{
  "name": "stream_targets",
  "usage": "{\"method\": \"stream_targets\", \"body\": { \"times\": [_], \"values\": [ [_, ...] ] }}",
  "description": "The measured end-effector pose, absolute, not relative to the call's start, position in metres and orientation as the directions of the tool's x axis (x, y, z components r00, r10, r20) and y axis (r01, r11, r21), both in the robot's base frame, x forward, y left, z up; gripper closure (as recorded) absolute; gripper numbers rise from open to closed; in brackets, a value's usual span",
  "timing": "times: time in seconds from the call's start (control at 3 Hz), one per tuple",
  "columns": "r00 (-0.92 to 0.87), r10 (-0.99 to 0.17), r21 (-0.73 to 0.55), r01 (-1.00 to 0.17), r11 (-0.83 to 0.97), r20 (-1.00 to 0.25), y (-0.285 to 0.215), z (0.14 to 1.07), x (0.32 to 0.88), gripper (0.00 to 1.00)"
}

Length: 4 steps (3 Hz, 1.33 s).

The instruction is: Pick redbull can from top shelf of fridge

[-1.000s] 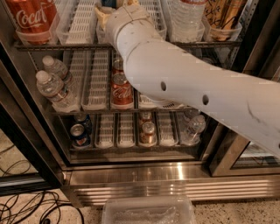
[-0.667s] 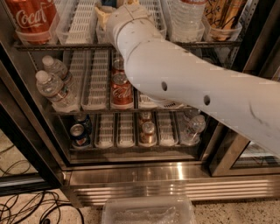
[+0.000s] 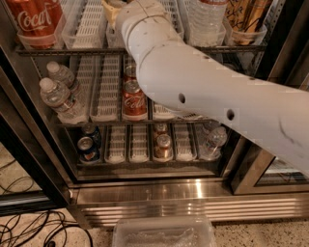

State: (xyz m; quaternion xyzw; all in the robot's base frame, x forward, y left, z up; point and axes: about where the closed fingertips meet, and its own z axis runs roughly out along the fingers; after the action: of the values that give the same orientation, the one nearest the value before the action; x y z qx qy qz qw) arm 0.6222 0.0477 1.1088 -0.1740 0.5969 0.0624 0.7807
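My white arm (image 3: 203,91) reaches up from the right into the open fridge (image 3: 159,190). Its wrist sits at the upper rack (image 3: 72,49), which holds white slotted lane trays (image 3: 91,21). My gripper (image 3: 112,6) is at the very top edge of the view, over a lane tray in the rack's middle; only a tan bit of it shows. No redbull can is visible; the arm and the frame edge hide that part of the shelf.
A big red Coca-Cola can (image 3: 36,19) stands at the upper left, with a water bottle (image 3: 207,21) to the upper right. Water bottles (image 3: 60,96) and red cola cans (image 3: 133,99) fill the middle rack. Dark blue cans (image 3: 88,147) sit below. A clear bin (image 3: 164,234) and cables (image 3: 29,231) lie on the floor.
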Motion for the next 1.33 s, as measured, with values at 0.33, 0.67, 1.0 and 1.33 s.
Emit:
{"method": "stream_targets", "body": {
  "times": [0.33, 0.67, 1.0, 1.33],
  "values": [
    [0.305, -0.094, -0.191, -0.307, 0.932, -0.948, 0.048, 1.119, 0.616, 1.00],
    [0.342, -0.082, -0.194, -0.306, 0.932, -0.936, 0.047, 1.132, 0.607, 1.00],
    [0.377, -0.068, -0.192, -0.302, 0.934, -0.924, 0.041, 1.145, 0.594, 1.00],
    [0.351, -0.036, -0.157, -0.324, 0.933, -0.936, 0.032, 1.151, 0.576, 1.00]
  ]
}}
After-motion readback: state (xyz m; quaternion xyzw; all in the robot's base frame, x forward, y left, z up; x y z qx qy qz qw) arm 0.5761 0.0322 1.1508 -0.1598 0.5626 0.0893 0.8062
